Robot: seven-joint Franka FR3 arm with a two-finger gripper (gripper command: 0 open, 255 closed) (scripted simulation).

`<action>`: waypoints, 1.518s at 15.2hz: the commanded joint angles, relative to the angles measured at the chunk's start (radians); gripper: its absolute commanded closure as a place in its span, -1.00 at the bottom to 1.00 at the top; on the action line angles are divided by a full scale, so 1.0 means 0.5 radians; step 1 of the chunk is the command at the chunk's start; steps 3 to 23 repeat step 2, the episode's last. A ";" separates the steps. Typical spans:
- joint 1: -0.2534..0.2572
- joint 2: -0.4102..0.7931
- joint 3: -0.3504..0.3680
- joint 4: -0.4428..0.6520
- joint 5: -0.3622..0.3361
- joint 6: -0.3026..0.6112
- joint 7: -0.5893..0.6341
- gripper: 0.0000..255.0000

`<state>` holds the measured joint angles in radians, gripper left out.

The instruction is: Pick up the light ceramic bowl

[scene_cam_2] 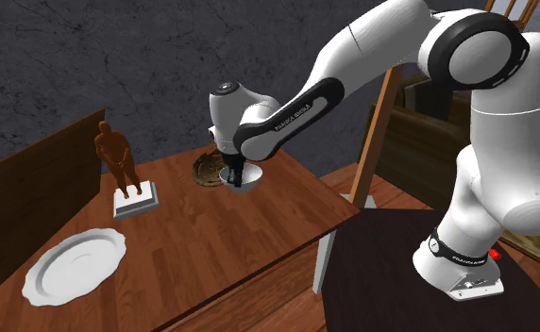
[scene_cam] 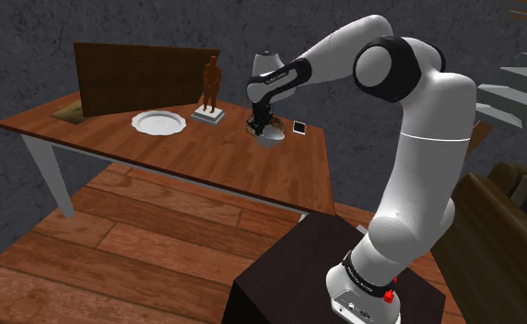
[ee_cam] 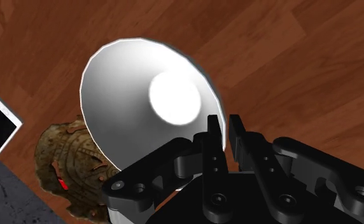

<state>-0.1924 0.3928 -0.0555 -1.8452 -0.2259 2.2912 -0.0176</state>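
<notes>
Obs.: white bowl [ee_cam: 142,89] sits near the far corner of the wooden table [scene_cam: 206,170]. I cannot tell whether it rests on the wood or is a hair above it.

Gripper [ee_cam: 224,125] is over the bowl's edge. The fingers [ee_cam: 211,145] are drawn close and pinch the rim, one inside the wall and one outside. The grasp point is well off the bowl's centre.

Neighbours, shoulder view, clock from the bowl:
- small black-and-white card [scene_cam: 299,127] at 2–3 o'clock, just beside
- brown figurine [scene_cam: 211,85] at 10 o'clock
- white plate [scene_cam: 158,121] at 9 o'clock, well apart

In the second exterior view a mottled brown object [scene_cam_2: 205,170] lies at 9 o'clock of the bowl, just beside it (contact not resolvable).

Step judged: grip made, lift pending.

Risks:
1. A one-sided rim pinch leaves the bowl's weight hanging off the fingers, so it may pivot and droop on the lift.
2. The wall looks smooth and curved, so it could slide out of a narrow pad contact.
3. A tilting bowl could clip the mottled object or the card, both close by.
4. Any sideways motion before clearing the table would drag it.
</notes>
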 commanded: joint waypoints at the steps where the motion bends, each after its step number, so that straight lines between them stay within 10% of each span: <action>1: -0.001 -0.017 0.001 0.012 0.004 -0.029 -0.008 1.00; 23: -0.001 -0.017 0.001 0.013 0.004 -0.029 -0.008 1.00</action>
